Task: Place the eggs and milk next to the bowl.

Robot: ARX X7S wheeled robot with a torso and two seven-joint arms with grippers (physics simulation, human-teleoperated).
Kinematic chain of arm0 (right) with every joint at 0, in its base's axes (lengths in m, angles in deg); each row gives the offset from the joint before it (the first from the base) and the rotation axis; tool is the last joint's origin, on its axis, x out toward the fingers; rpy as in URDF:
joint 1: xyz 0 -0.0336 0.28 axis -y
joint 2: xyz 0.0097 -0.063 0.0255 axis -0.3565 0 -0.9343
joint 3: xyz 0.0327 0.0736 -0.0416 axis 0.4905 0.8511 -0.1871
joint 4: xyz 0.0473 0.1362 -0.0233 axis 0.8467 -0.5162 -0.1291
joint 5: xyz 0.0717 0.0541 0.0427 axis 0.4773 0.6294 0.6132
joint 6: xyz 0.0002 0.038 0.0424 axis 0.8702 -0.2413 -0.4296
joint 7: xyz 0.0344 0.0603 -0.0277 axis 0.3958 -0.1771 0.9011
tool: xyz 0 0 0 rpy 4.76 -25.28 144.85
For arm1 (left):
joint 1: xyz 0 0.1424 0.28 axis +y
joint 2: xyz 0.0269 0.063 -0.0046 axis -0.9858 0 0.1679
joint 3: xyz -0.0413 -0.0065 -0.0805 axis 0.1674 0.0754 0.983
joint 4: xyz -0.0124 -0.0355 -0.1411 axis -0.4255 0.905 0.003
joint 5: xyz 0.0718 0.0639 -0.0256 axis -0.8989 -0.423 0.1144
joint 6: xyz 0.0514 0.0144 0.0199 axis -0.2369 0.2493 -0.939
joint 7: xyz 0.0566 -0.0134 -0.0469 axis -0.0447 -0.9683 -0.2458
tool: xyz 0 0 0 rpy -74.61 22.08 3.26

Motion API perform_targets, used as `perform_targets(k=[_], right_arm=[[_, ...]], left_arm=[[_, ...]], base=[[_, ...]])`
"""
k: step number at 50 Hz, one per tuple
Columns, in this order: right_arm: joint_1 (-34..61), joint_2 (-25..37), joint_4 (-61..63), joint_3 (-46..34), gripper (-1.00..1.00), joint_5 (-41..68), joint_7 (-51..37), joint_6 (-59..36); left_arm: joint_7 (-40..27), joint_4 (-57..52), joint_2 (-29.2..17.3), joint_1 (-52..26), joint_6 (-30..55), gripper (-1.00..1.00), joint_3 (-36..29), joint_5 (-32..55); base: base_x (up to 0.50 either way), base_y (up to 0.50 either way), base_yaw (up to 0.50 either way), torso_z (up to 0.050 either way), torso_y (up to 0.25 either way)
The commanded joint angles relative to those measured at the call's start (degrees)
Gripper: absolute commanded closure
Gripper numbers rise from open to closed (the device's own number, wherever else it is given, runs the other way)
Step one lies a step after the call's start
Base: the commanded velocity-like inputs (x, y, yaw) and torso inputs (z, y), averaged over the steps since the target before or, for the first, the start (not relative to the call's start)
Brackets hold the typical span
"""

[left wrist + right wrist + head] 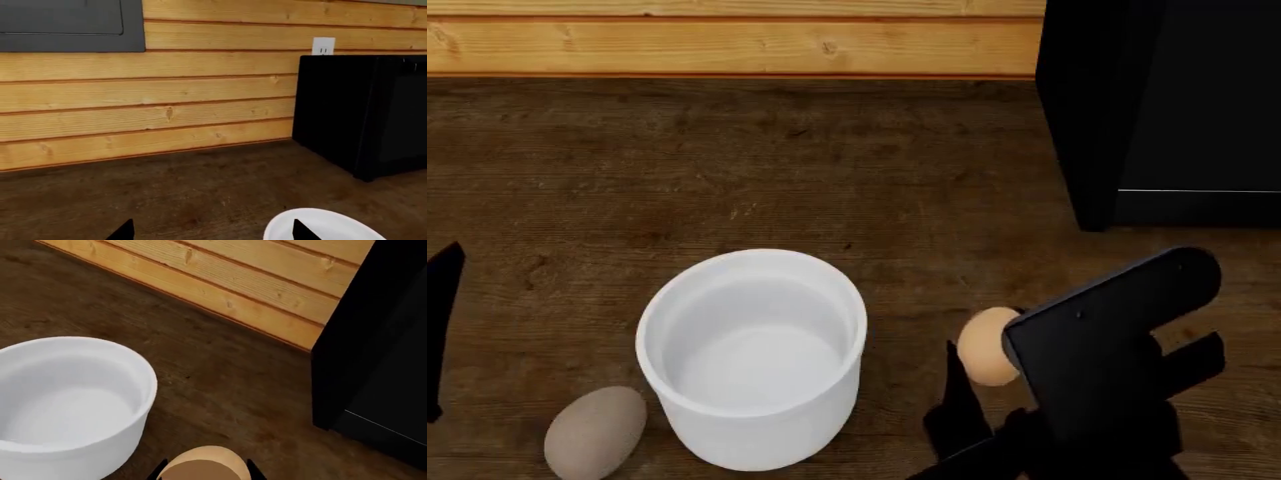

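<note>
Right gripper fingers clamp the orange-tan egg at three o'clock of the white bowl, near it (left gripper's fingers apart, idle).

The head camera looked steeply down at the bowl; both wrist cameras sat low, facing the plank wall, sharing that bowl.

A simulated home kitchen. A dark wood counter runs along a plank wall with an outlet. A black appliance, bowl and eggs sit on it.
</note>
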Motion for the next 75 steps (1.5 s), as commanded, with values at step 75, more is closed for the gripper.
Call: perform_targets(k=[75], right_arm=[[4.95, -3.60, -10.84, -15.76, 1.00, -6.14, 15.11, 0.24]], left_arm=[[3.32, 1.11, 0.75, 5.16, -2.83, -1.00, 2.32, -4.45]], base=[[0.00, 0.00, 0.00, 0.000, 0.000]])
